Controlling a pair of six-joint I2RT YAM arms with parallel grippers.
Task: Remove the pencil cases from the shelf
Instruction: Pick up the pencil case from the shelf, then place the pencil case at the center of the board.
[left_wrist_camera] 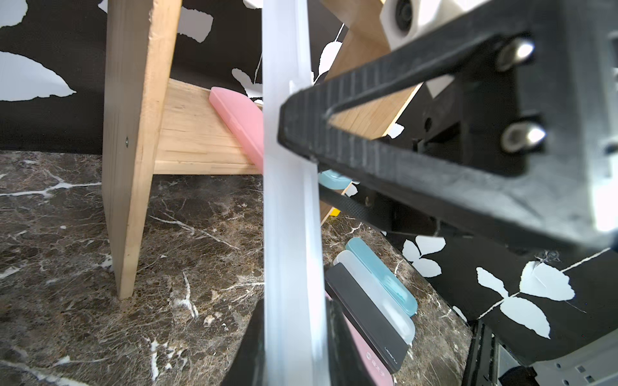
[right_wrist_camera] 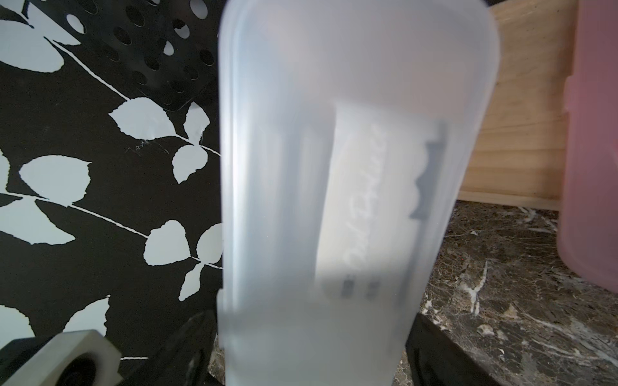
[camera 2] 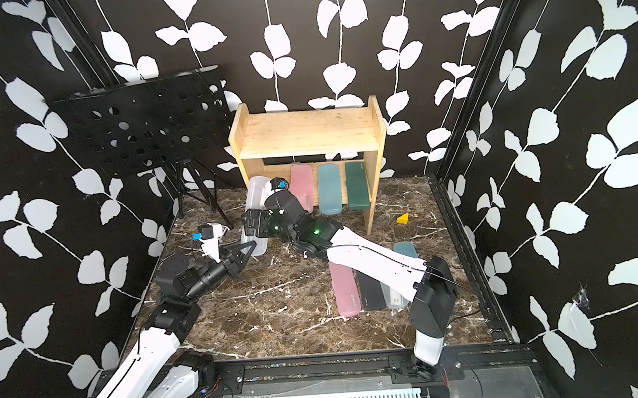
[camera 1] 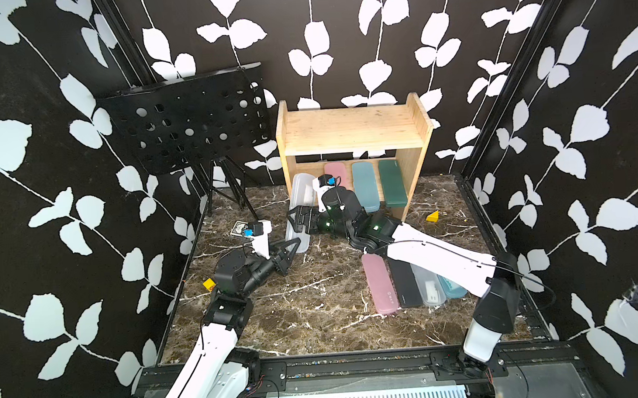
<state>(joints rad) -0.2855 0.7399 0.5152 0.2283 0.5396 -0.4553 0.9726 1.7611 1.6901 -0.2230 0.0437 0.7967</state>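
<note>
A frosted clear pencil case (camera 1: 299, 197) (camera 2: 254, 196) slants from the left front of the light-wood shelf (camera 1: 351, 128) out over the table. My left gripper (camera 1: 293, 244) (left_wrist_camera: 294, 367) is shut on its near end, pinching the broad faces. Further along, my right gripper (camera 1: 296, 220) (right_wrist_camera: 314, 367) spans the case's width (right_wrist_camera: 334, 167), a finger beside each long edge. A pink case (camera 1: 340, 171), a light blue case (camera 1: 364, 185) and a dark green case (camera 1: 393, 183) lie on the lower tier. The top tier is bare.
A pink case (camera 1: 379, 284), a black case (camera 1: 404, 282), a frosted case (camera 1: 429, 288) and a teal case (camera 1: 452, 288) lie side by side under my right arm. A black music stand (camera 1: 189, 120) stands back left. A patterned card box (camera 1: 239, 228), a yellow block (camera 1: 209, 283) and a yellow wedge (camera 1: 433, 216) are on the table.
</note>
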